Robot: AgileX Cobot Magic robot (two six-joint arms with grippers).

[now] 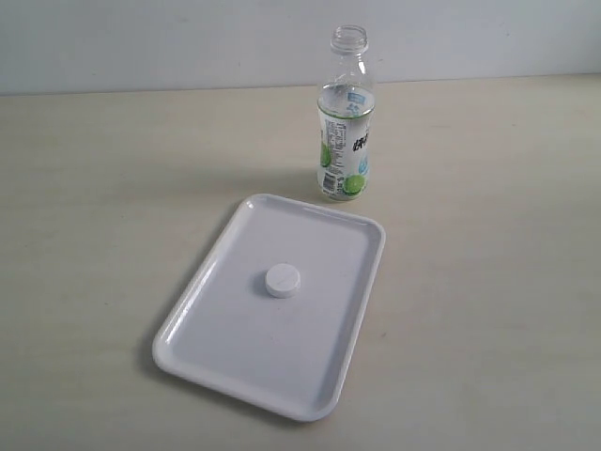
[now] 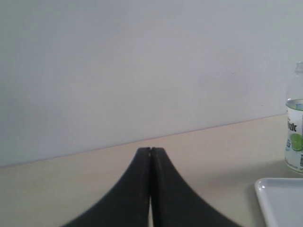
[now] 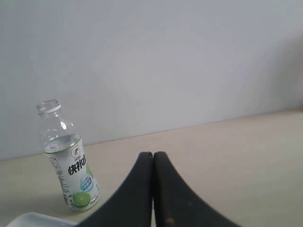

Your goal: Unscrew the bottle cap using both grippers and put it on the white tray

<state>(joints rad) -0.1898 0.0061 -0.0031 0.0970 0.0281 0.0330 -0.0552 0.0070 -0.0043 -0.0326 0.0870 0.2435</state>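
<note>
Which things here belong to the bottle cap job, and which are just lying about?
Job: bottle, open and upright; cap, lying on the tray; left gripper and right gripper, jaws shut.
Not part of it: only the table and the wall.

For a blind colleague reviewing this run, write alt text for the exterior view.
A small white bottle cap lies near the middle of a white tray on a pale table. Just beyond the tray's far edge, off it, a clear bottle with a lime-pictured label stands upright, its neck open.
</note>
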